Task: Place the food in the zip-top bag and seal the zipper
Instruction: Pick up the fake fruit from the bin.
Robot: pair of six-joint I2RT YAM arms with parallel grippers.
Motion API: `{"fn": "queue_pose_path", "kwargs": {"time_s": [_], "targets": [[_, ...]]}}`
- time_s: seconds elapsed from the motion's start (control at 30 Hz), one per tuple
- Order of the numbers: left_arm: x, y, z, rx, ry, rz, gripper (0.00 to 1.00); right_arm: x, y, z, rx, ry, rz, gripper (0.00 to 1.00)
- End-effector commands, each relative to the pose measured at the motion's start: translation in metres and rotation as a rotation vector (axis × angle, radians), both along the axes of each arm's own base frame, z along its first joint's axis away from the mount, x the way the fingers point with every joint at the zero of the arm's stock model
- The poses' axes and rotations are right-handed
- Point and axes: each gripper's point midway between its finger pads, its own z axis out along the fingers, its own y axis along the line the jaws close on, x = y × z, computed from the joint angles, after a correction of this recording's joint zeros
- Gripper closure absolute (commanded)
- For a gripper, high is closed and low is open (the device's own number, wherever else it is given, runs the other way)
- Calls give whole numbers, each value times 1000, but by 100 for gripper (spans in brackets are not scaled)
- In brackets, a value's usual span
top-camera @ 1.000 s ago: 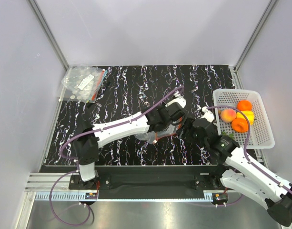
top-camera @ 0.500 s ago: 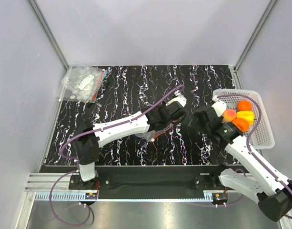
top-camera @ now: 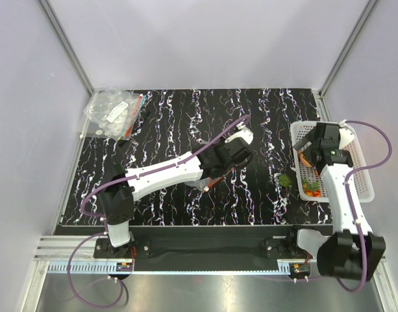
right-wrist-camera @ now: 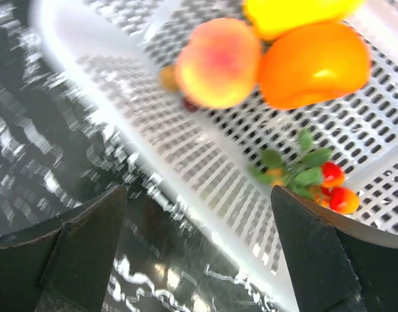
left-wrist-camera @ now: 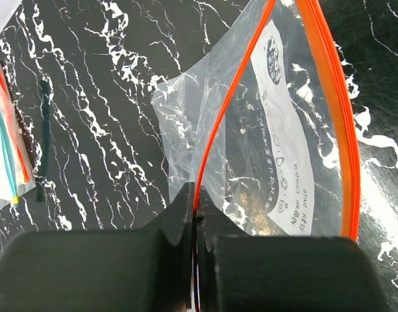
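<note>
One heap of clear plastic bags [top-camera: 114,112] at far-left corner of black white-veined bench [top-camera: 173,123]. One left gripper [left-wrist-camera: 197,214], jaws clamped on thin red-orange zipper [left-wrist-camera: 224,123] of one clear zip-top bag [left-wrist-camera: 276,143], mid-bench, mouth gaping. One right gripper [right-wrist-camera: 197,195], jaws wide apart, gripping nothing, over rim of one white perforated basket [top-camera: 364,175] at right edge. In basket: one peach-pink round toy fruit [right-wrist-camera: 218,62], one orange round toy fruit [right-wrist-camera: 314,65], one yellow toy fruit [right-wrist-camera: 296,13], touching; one leafy red-berry sprig [right-wrist-camera: 309,179] nearby. Second ago: right arm beside bag, jaws narrower; left arm, bag, heap as now
</note>
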Motion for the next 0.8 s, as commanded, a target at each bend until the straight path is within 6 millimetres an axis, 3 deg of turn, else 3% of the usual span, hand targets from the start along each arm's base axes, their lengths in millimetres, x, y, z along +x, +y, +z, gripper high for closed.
{"fn": "queue_pose_path", "kwargs": {"time_s": [0.0, 0.07, 0.3, 0.43, 0.63, 0.77], "targets": [[4, 4, 37, -61, -75, 17, 100, 21, -16, -2, 64, -26, -20, 0], [3, 4, 38, -69, -72, 13, 100, 30, -30, -11, 97, -37, -59, 0], [-1, -1, 33, -75, -59, -3, 100, 71, -42, -23, 166, -62, -80, 0], [-1, 1, 32, -76, -63, -4, 100, 90, -50, -41, 179, -35, -114, 0], [-3, 0, 32, -87, -56, -15, 100, 94, -74, -61, 125, 45, -238, 0], [-3, -2, 30, -88, -52, -20, 100, 97, -80, -76, 109, 86, -254, 0]]}}
